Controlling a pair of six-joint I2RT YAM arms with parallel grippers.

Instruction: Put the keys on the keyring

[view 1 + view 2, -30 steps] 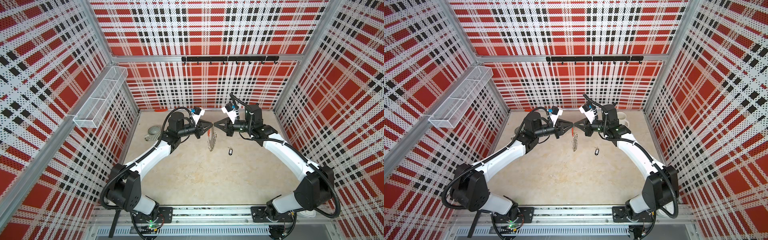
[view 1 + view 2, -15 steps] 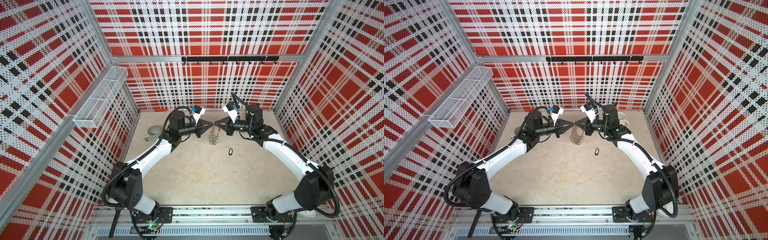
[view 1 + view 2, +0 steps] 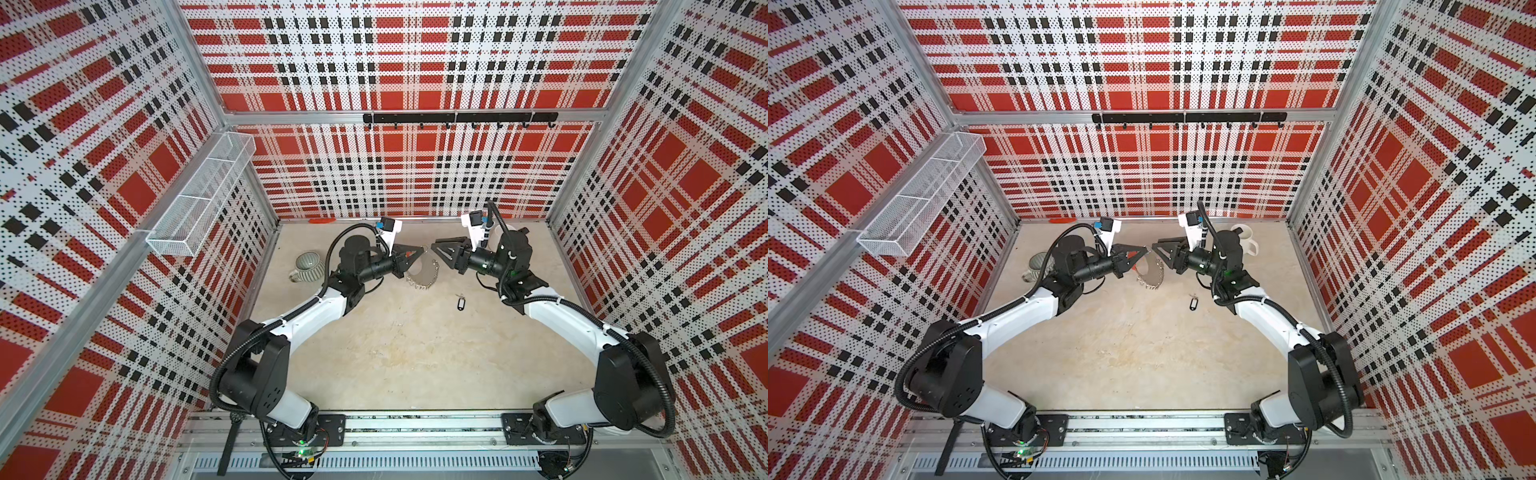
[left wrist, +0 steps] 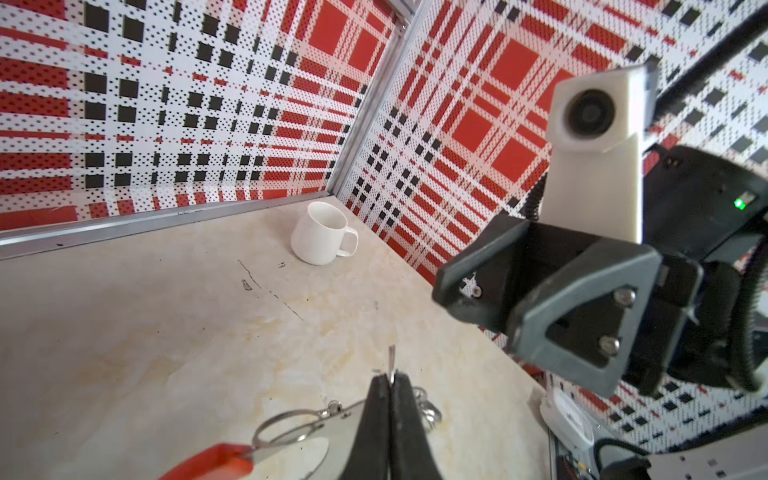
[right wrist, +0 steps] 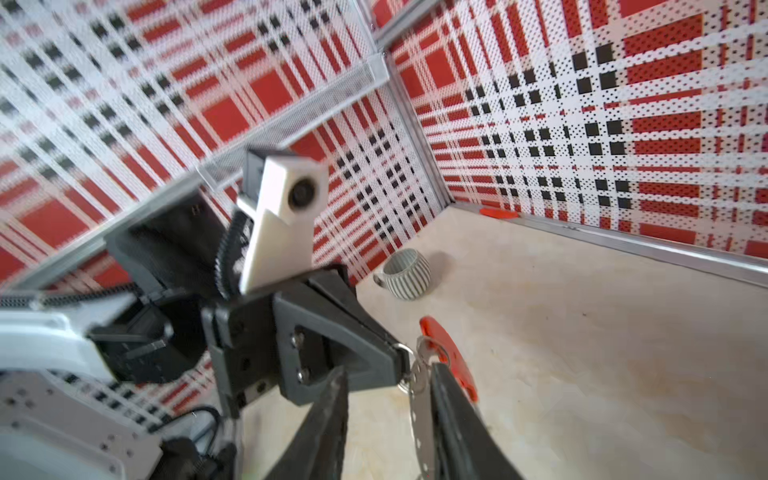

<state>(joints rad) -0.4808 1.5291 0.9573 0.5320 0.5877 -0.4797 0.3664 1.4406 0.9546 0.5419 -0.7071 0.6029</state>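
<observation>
The left gripper (image 3: 422, 250) is clamped on a small loop at the top of the keyring (image 3: 420, 277), which hangs from it over the table (image 3: 415, 357) near the back wall. The right gripper (image 3: 435, 247) faces it, jaws apart, with nothing between its fingers (image 5: 451, 415). The keys (image 3: 459, 304) lie on the table, apart from both, nearer the right arm.
</observation>
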